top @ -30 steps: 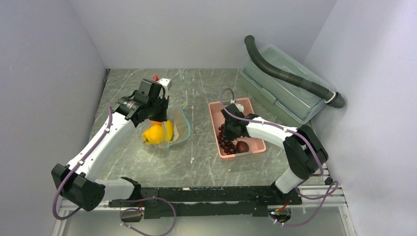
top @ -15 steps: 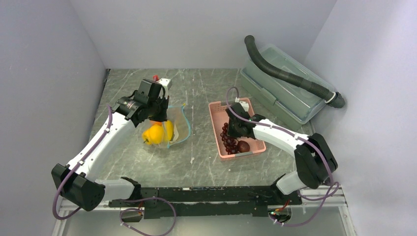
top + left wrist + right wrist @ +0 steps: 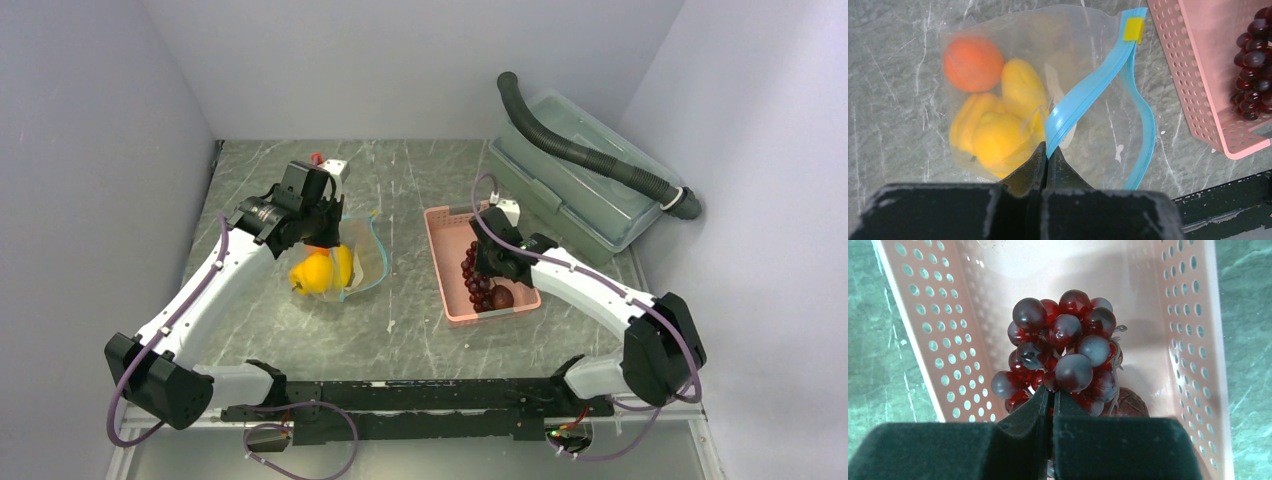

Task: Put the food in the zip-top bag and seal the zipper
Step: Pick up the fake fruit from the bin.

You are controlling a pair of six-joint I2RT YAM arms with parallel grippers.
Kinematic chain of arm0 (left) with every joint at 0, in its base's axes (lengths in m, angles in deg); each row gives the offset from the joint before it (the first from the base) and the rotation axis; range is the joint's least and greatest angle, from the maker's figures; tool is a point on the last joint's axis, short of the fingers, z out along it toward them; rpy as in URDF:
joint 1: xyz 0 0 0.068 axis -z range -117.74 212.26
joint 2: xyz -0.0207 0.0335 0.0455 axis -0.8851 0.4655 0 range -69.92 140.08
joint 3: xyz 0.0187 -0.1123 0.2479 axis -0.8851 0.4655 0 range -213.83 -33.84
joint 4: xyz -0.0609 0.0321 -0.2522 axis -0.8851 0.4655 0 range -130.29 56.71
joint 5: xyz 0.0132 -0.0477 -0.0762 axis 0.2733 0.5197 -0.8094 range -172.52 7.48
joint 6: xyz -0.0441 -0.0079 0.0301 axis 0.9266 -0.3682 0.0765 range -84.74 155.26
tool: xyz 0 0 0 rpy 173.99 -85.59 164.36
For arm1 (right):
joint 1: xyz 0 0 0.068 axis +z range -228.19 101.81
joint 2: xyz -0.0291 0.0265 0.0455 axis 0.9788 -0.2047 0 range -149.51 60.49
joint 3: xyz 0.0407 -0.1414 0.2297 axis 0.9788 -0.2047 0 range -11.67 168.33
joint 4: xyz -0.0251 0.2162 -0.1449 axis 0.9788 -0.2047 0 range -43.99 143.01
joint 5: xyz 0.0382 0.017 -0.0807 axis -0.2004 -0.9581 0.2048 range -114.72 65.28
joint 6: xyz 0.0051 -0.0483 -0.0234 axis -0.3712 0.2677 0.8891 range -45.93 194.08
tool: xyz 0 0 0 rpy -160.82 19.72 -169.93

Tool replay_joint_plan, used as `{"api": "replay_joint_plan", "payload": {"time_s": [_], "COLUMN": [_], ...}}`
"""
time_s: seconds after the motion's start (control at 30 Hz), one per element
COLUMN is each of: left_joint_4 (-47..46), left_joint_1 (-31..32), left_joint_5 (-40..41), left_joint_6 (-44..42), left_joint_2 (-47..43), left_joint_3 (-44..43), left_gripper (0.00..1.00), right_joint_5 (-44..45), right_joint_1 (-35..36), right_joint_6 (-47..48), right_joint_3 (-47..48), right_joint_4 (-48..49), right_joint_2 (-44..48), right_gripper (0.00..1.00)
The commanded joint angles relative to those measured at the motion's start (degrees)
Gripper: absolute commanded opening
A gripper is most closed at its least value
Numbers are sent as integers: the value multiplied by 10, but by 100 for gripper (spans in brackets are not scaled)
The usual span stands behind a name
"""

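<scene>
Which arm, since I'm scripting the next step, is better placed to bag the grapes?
Right. The right gripper is shut on the grapes in the basket, while the left gripper is shut on the zipper, holding the bag open.

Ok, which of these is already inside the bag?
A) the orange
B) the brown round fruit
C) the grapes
A: the orange shows through the clear bag, while the grapes and the brown fruit are over at the pink basket.
</scene>
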Motion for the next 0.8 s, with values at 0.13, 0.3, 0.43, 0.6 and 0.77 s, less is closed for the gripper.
{"api": "replay_joint_plan", "payload": {"time_s": [0.13, 0.3, 0.43, 0.6, 0.77], "left_joint_4": [-17, -18, -18, -17, -16], "left_joint_1": [0, 0, 0, 0, 0], "left_joint_5": [-7, -7, -9, -9, -8], "left_joint_6": [-8, -8, -7, -7, -7], "left_joint_2": [-16, -18, -18, -18, -20], "left_joint_3": [3, 3, 3, 3, 3], "left_gripper": [0, 0, 0, 0, 0], "right_joint_5": [40, 45, 41, 16, -21], "right_joint_1": [-2, -3, -2, -2, -2], "right_joint_6": [24, 29, 29, 38, 53], "right_joint_3": [41, 51, 56, 62, 73], "right_joint_4": [-2, -1, 6, 23, 39], "right_joint_2": [73, 98, 122, 151, 171], "right_gripper": [0, 0, 0, 0, 0]}}
